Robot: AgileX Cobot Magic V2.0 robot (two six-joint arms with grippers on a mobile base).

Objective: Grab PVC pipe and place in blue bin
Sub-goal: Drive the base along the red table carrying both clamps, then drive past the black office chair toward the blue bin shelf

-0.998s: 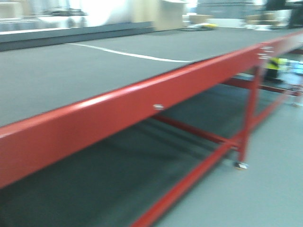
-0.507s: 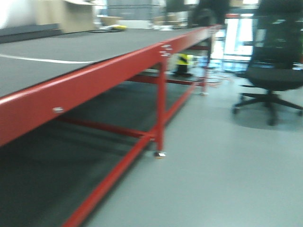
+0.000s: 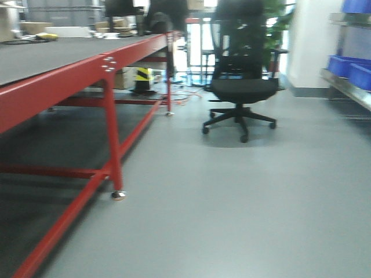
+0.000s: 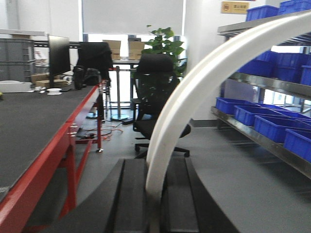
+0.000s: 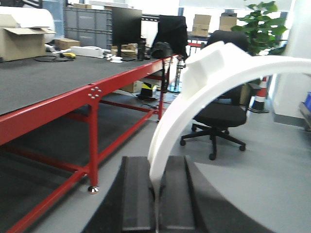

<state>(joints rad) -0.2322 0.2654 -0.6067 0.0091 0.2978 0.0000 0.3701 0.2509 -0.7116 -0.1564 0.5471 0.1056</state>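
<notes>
From the front, somewhat blurred: red table (image 3: 64,75) down the left side, reaching away into the room; black chair (image 3: 242,92) on open floor right of the table's far end; yellow-and-black cone (image 3: 142,78) under that far end; blue bins (image 3: 342,65) on a shelf (image 3: 353,95) at the right edge, well apart from the table. From the left wrist: left claw (image 4: 154,194) at the bottom, black fingers (image 4: 131,194) drawn tight on the lower end of a white pipe (image 4: 192,92), curving up and over to the right, away from the table (image 4: 34,131), and out at the top right corner. Chair (image 4: 158,92) off the table's long edge, plant (image 4: 165,41) behind it, monitor (image 4: 58,53) on the table's far part, rows of bins (image 4: 272,127) on the shelf (image 4: 257,82) opposite the table, behind the arc. From the right wrist: right claw (image 5: 156,194) likewise clamped on the foot of a white pipe (image 5: 170,126), arching up and right, away from the table (image 5: 43,111), with a blocky white fitting (image 5: 209,63) on top of the curve. Chair (image 5: 221,114) beyond the arc, right of the table; monitor (image 5: 125,25) and an open box (image 5: 19,41) on the table; plant (image 5: 265,22) at the top right. Cannot tell whether both claws grip the same pipe.
</notes>
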